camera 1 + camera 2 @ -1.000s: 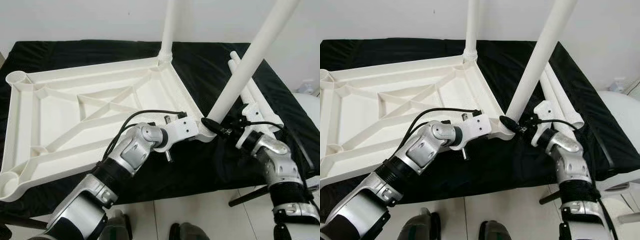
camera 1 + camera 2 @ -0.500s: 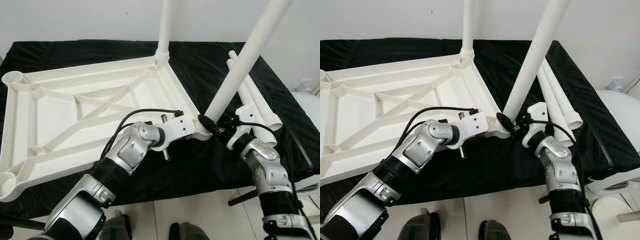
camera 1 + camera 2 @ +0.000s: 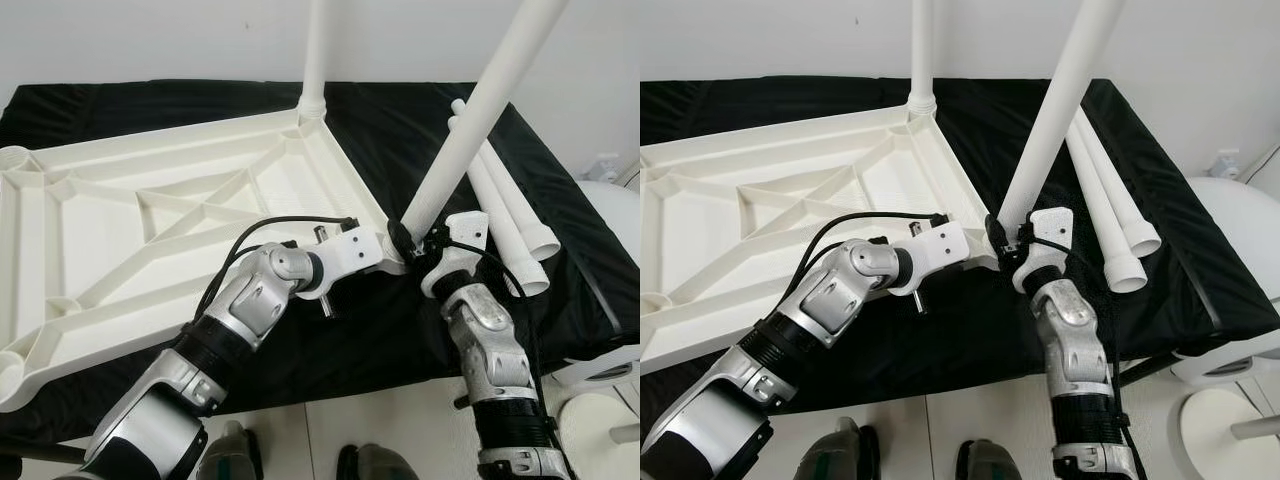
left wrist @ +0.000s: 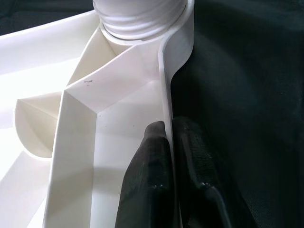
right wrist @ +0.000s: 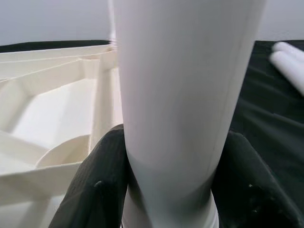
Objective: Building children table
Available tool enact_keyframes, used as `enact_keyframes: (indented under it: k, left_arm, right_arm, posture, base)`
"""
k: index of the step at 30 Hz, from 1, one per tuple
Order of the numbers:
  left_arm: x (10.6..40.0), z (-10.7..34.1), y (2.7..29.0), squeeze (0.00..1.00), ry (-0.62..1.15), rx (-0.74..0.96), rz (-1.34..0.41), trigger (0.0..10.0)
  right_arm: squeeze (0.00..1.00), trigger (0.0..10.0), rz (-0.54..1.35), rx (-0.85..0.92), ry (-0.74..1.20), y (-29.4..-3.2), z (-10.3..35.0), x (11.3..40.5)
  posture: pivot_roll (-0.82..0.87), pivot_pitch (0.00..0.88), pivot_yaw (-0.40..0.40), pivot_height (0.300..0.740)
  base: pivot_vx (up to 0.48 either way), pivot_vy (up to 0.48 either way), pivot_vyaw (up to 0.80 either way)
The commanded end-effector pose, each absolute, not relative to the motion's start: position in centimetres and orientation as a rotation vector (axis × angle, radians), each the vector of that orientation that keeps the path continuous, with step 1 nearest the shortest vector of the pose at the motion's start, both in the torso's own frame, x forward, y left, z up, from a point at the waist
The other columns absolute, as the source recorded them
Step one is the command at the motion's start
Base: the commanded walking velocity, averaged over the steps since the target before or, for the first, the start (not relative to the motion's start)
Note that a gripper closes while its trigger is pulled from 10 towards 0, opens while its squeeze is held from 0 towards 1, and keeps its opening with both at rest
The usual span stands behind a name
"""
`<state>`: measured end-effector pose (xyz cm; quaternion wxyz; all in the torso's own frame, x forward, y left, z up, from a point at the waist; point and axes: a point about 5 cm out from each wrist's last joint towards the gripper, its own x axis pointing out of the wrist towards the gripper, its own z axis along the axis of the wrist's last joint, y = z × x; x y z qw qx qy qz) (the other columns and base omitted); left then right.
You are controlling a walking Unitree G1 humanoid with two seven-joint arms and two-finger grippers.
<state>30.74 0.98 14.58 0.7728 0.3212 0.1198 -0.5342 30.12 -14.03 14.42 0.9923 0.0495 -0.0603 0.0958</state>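
The left gripper (image 4: 170, 156) pinches the white tabletop's rim (image 4: 167, 80), one black finger on each side, near the corner socket holding a threaded leg end (image 4: 140, 16). Black cloth (image 4: 247, 85) lies beyond.

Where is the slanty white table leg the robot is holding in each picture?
Left eye view: the slanted leg rises from the tabletop's near corner toward the upper right.
Right eye view: the same leg, just right of centre.
Left wrist view: its threaded base sits in the corner socket.
Right wrist view: it stands between the right gripper's fingers.
Shared landmark: the white tabletop.
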Motion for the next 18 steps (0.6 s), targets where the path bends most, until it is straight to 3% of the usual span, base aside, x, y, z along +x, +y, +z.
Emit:
enact_keyframes:
  k: [1,15,16,17,18]
  left_arm:
    - [29.5,15.3,-1.2,0.0,0.173,0.705,-1.245,10.0]
    - [29.3,15.2,-1.3,0.0,0.175,0.699,-1.249,10.0]
    - [29.3,15.2,-1.4,0.0,0.175,0.698,-1.247,10.0]
    - [29.3,15.3,-1.4,0.0,0.175,0.696,-1.246,10.0]
    - [29.4,15.3,-1.4,0.0,0.175,0.695,-1.245,10.0]
  right_arm:
    - [0.0,10.0,0.23,0.149,-0.191,-11.6,15.8,30.0]
    - [0.0,10.0,0.144,0.143,-0.186,-11.0,15.9,29.5]
    - [0.36,10.0,0.139,0.142,-0.186,-11.1,15.9,29.5]
    - [1.0,10.0,0.151,0.153,-0.186,-11.1,15.9,29.5]
    - [1.0,10.0,0.153,0.154,-0.186,-11.1,16.0,29.4]
  posture:
    - [-0.03,0.04,-0.052,0.74]
    - [-0.04,0.047,-0.06,0.74]
    - [-0.04,0.048,-0.061,0.74]
    - [-0.04,0.048,-0.06,0.74]
    - [-0.04,0.048,-0.061,0.74]
  base:
    - [0.0,0.0,0.0]
    - [0.0,0.0,0.0]
    - [0.0,0.0,0.0]
    - [0.0,0.0,0.0]
    - [0.0,0.0,0.0]
